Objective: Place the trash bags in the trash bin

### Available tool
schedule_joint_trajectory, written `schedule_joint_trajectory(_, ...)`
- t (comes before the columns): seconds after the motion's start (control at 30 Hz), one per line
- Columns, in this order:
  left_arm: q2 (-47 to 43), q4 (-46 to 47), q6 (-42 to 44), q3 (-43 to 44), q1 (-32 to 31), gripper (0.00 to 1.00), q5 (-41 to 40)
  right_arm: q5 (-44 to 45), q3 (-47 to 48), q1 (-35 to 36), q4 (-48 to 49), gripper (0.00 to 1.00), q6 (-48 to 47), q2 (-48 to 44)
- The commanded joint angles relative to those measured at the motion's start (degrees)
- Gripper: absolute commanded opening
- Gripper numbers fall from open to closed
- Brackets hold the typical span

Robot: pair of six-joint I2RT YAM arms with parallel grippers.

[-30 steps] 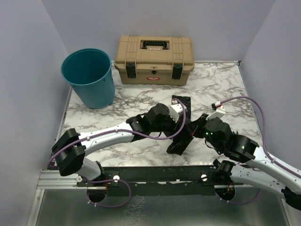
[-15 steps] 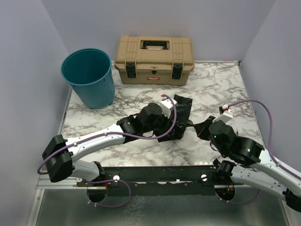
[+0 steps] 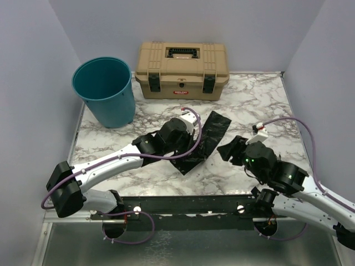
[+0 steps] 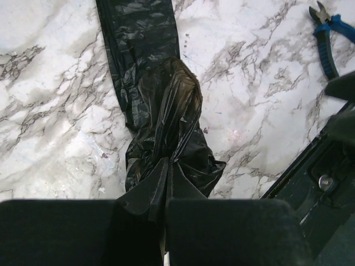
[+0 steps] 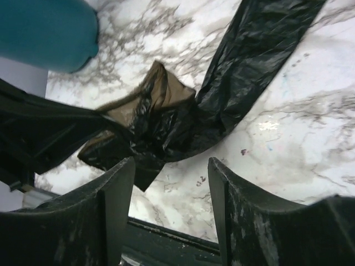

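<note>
Early stage: crinkly black plastic trash bag (image 3: 208, 136) pinched in the shut left jaws, trailing ahead over the marble worktop (image 3: 260, 102); right jaws open, empty, just beside it; round teal plastic bin (image 3: 105, 94) well beyond both, bag not yet in.

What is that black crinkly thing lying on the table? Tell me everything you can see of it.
It is a trash bag of thin, glossy black plastic film, wrinkled and floppy, folded into a long strip. It lies slantwise on the marble table, its far end flat, its near end bunched and pinched in the shut left claw. The open right claw hangs just beside it without gripping it.
</note>
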Motion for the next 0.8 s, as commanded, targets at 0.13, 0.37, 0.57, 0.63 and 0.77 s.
schedule_joint_trajectory(0.13,-2.32,-1.64,-5.10,5.06,1.12,0.00,2.34,-16.08,-4.98,0.17,18.90,0.67,1.78,11.48)
schedule_joint_trajectory(0.37,-3.83,-1.63,-7.68,5.43,1.20,0.00,2.76,-16.66,-3.55,0.15,28.91,0.64,-1.72,22.81)
schedule_joint_trajectory(0.57,-6.22,-1.80,-7.97,6.06,1.42,0.00,2.50,-9.79,-4.98,-0.32,30.86,0.16,-1.24,27.18)
schedule_joint_trajectory(0.63,-6.97,-2.55,-7.67,6.31,1.55,0.00,1.33,-8.82,-5.34,-0.44,30.13,0.02,-0.99,26.66)
schedule_joint_trajectory(0.77,-8.36,-4.26,-6.94,6.42,2.04,0.00,-1.10,-7.26,-7.84,-0.51,29.06,0.01,-1.17,22.92)
